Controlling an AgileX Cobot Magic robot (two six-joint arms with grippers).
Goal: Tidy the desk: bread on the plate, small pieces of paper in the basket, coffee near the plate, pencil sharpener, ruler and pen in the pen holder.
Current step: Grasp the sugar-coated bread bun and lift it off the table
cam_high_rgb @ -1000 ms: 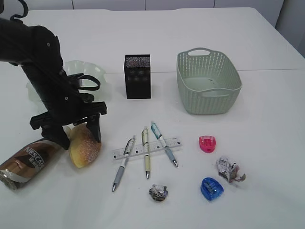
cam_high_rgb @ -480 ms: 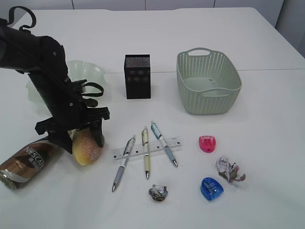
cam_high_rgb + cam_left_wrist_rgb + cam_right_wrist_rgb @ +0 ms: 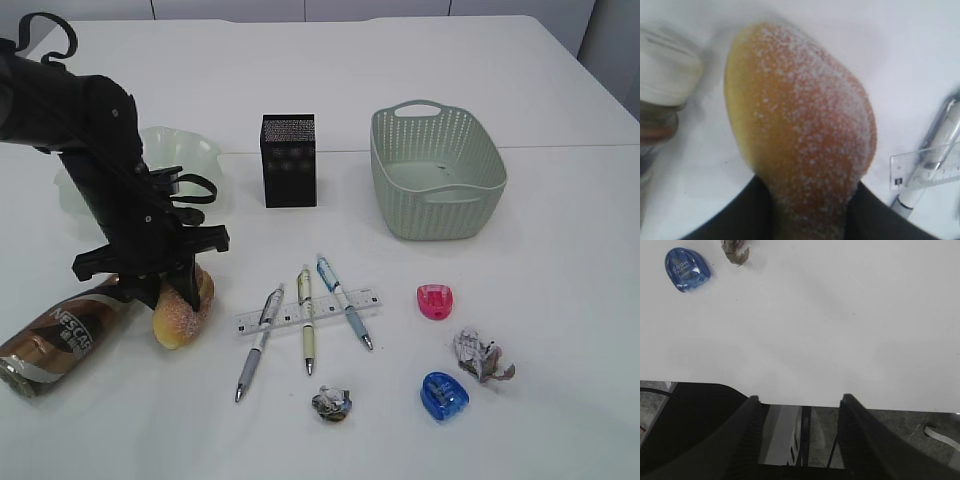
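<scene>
Left claw [image 3: 165, 288]: clenched on the bread [image 3: 182, 307]; its dark fingers [image 3: 747, 215] pinch the near end of the sugared roll
Bread: low over the white table [image 3: 560, 250], just beside the coffee bottle [image 3: 58, 338] lying on its side; the pale plate [image 3: 195, 152] sits behind the arm
Right claw [image 3: 800, 412]: fingers spread apart, grasping nothing, at the table edge; blue sharpener [image 3: 687, 269] well apart from it

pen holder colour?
Black pen holder with a faint dotted pattern; exterior view shows it best.
</scene>
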